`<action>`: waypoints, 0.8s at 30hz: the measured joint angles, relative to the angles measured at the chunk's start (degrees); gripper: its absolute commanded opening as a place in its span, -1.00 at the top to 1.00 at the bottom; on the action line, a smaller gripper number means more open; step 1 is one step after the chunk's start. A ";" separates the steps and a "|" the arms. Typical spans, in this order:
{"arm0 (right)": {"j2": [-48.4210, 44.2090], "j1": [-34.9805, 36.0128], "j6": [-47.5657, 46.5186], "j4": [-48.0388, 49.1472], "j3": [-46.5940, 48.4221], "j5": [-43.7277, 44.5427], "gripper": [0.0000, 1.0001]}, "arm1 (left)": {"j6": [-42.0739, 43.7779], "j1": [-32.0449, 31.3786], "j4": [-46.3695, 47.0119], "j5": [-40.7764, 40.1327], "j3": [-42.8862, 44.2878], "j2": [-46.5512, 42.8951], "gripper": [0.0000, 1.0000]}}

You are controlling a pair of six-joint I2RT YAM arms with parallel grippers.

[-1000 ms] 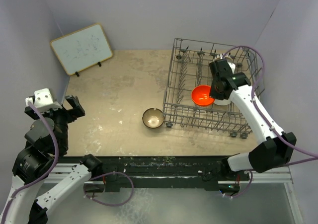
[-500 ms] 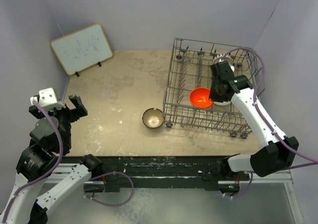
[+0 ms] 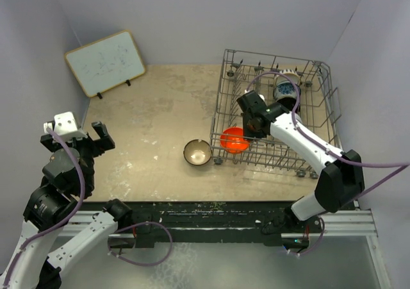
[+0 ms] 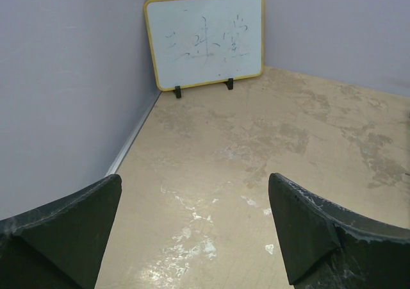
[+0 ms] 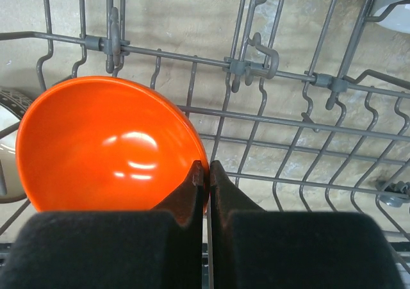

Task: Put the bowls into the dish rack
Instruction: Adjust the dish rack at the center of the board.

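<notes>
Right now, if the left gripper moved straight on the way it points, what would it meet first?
Likely the yellow-framed whiteboard standing by the far wall, or the wall itself. No other object shows ahead of the open left gripper, though depth is unclear.

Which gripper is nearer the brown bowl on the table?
Right. The right gripper, pinching the orange bowl in the dish rack, sits just right of the brown bowl; the left gripper is far left.

You've got a beige table [image 3: 160, 109] w/ pale stains; whiteboard [image 3: 104, 63] stands far left on two small feet. Dish rack [image 3: 282, 156] sits on the right half. Brown bowl [image 3: 197, 152], cream inside, rests upright just beside the rack's near-left corner.
</notes>
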 measured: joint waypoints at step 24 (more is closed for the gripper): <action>14.62 0.20 -1.95 11.13 9.20 -10.08 1.00 | -0.87 0.00 -3.10 -1.62 0.07 -0.11 -0.98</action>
